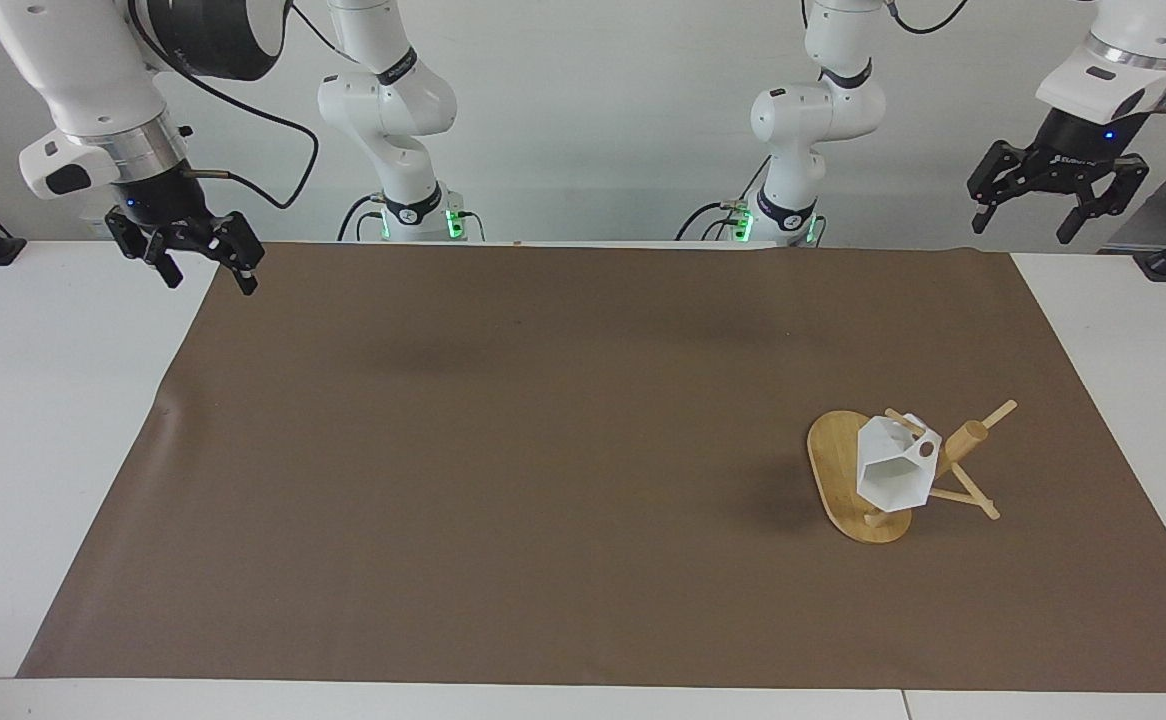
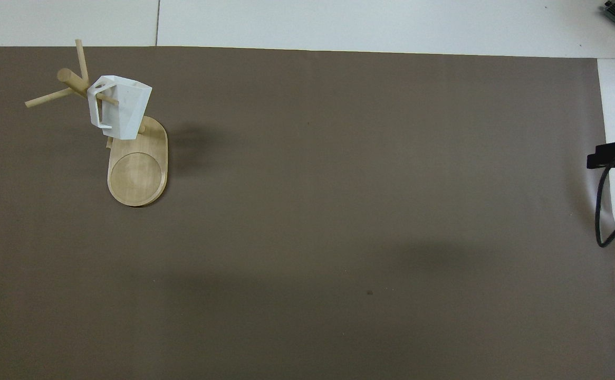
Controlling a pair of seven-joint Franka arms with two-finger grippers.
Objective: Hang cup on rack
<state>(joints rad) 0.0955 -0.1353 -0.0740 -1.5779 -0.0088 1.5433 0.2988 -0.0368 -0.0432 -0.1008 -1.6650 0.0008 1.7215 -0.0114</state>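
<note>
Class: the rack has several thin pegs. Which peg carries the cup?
The peg threaded through the cup's handle, over the rack's oval base; the others stick out bare.
</note>
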